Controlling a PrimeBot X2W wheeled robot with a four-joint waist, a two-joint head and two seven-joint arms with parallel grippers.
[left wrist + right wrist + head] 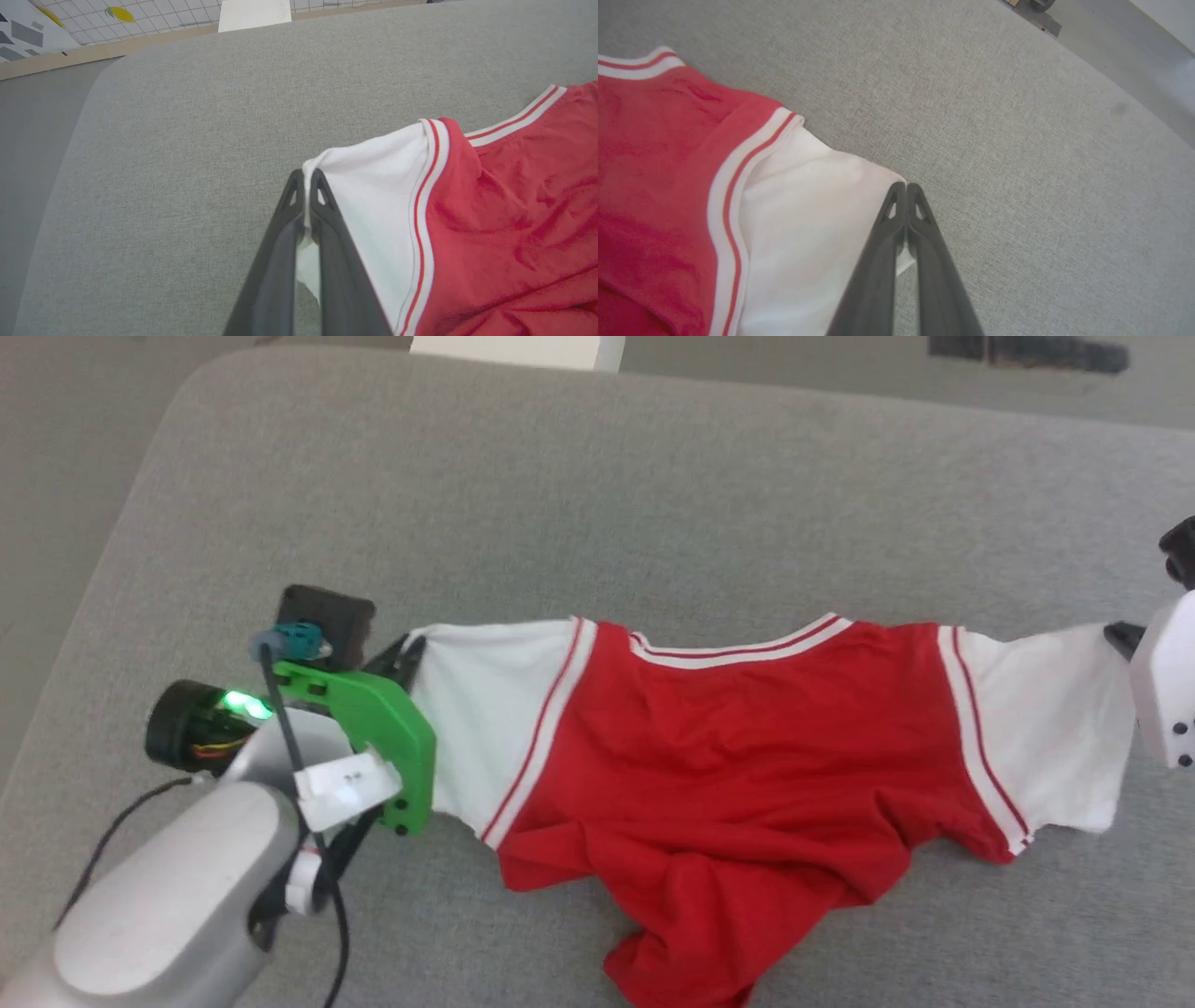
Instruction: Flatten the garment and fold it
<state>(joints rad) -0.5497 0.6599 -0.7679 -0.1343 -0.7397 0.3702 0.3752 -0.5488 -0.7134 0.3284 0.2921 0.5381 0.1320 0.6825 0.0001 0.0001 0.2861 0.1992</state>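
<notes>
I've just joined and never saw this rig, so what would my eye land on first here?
The red garment with white sleeves lies stretched sideways across the grey cushioned surface, its lower part rumpled toward the near edge. The left pincer is shut on the tip of one sleeve and the right pincer on the other, at opposite ends.

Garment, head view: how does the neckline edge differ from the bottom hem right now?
The neckline edge lies stretched, nearly straight, between the left tool and right tool, each shut on the garment. The bottom hem is bunched and crumpled toward the robot. The neckline edge carries white-and-red striped trim, while the bottom hem is plain red. Both rest on the grey surface.
</notes>
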